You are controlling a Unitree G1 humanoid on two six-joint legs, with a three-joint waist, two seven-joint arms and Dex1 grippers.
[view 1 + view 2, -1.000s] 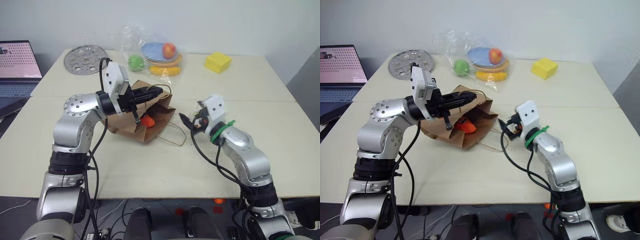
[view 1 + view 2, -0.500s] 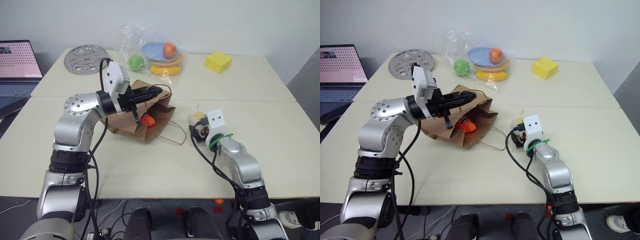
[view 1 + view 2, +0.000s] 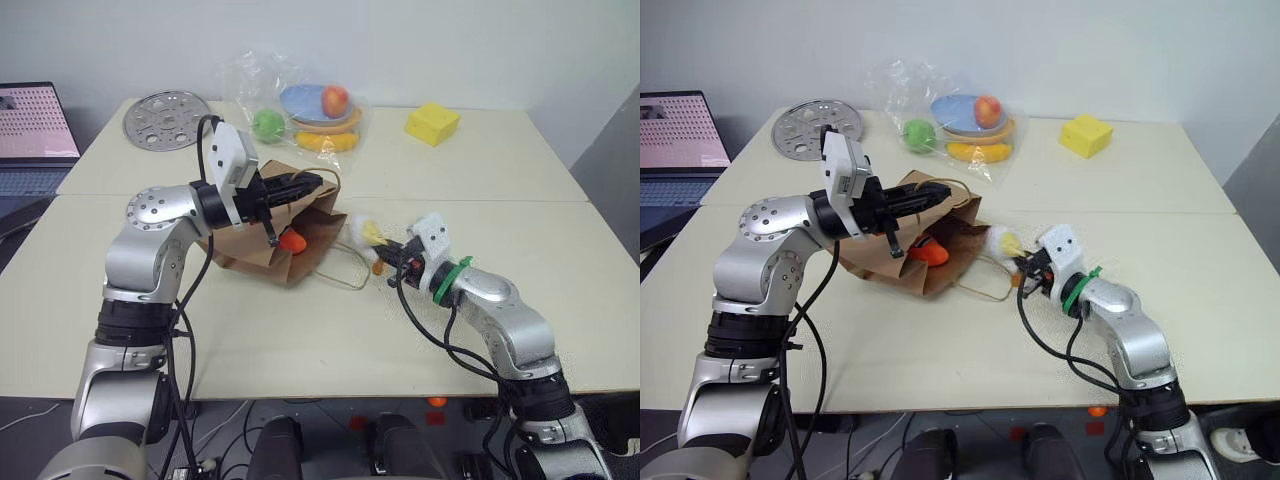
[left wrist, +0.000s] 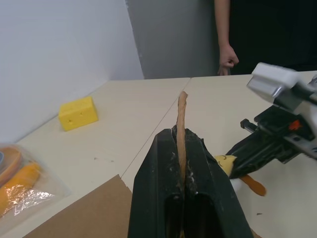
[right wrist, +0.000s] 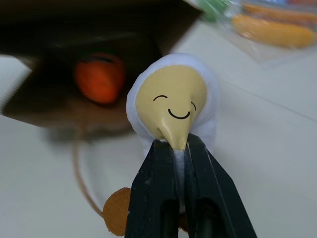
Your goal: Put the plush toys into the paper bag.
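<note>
Far side of table (image 3: 560, 230): metal disc (image 3: 166, 106), bagged fruit (image 3: 300, 112), yellow block (image 3: 433, 124), laptop (image 3: 35, 130) left.

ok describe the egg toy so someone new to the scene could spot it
Start at the brown paper bag lying open in the middle of the table. Just off its mouth, the right gripper pinches a small white egg toy. Its yellow smiling face sets it apart from the orange carrot inside the bag.
</note>
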